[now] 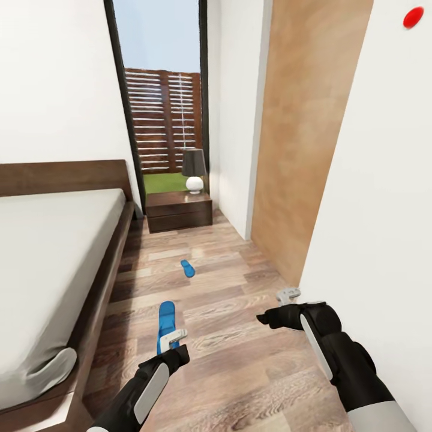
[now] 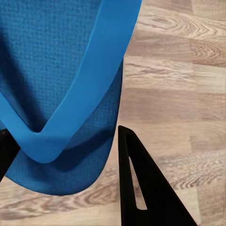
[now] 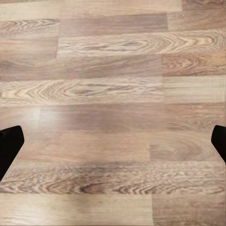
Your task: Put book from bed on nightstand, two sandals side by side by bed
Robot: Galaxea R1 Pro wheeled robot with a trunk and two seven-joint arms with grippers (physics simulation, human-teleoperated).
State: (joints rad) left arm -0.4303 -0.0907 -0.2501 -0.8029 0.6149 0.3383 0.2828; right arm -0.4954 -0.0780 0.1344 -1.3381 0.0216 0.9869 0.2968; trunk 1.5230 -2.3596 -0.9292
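Spanning wood-plank floor (image 1: 240, 348) (bedside)

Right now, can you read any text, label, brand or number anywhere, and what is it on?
No readable text in any view.
Near sandal, by the left gripper: plain blue, no mark.
Far sandal: too small to tell.
Lamp and nightstand: no lettering visible.
Red dot on the right wall: no characters.
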